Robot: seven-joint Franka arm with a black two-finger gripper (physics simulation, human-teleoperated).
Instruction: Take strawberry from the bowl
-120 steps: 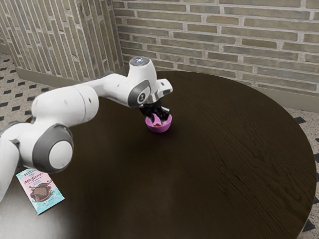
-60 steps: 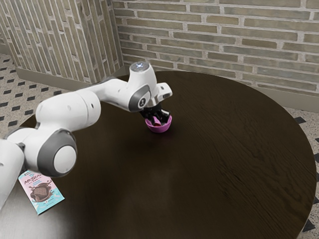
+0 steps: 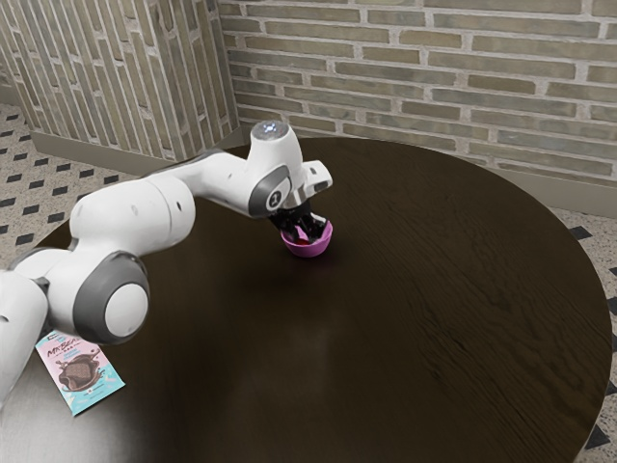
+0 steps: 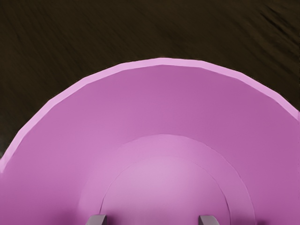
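My gripper (image 3: 306, 233) reaches down into the pink bowl (image 3: 308, 252), its black fingers standing apart inside the rim. A bit of the red strawberry (image 3: 304, 242) shows low in the bowl, close to the fingertips; most of it is hidden. In the wrist view, the two tips of the gripper (image 4: 153, 220) appear at the lower edge with a wide gap between them. Beyond them are the smooth inner wall and round floor of the bowl (image 4: 164, 101).
A pink and light-blue chocolate packet (image 3: 81, 374) lies flat near the arm's base, at the exterior view's lower left. The round dark table (image 3: 415, 318) extends around the bowl, with a brick wall behind it.
My hand has come down deeper into the bowl since one second ago, with little movement in the last half second. The bowl and the packet stay where they were.
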